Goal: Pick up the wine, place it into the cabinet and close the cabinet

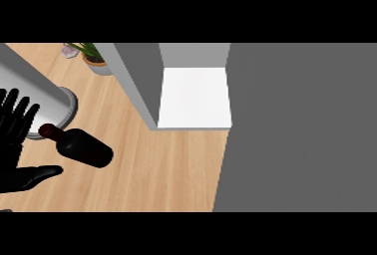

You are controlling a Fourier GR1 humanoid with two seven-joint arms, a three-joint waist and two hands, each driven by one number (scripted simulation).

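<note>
Wine bottle on the wooden floor, at the view's left, between the spread fingers and the thumb of my left hand. The hand is released: fingers straight and fanned upward, thumb stretched out low toward the bottle's body, nothing curled round the glass. I read this as a hand opened wide to take the bottle across its belly. I cannot tell whether any finger touches it. The right hand shows nowhere.

The dark bottle's long axis runs on a slant across the view, with the reddish cap and neck pointing to the upper left, toward the fingertips, and the broad base to the lower right, toward the cabinet. From this steep angle I cannot say whether it lies on its side or stands and only seems to lean. Its neck ends just beside the foot of a metal canister, which leaves little room on that side.

The cabinet is open, its white floor bare and well apart from the bottle, to the right. A broad grey panel fills the right side. A potted plant stands at the far edge.
</note>
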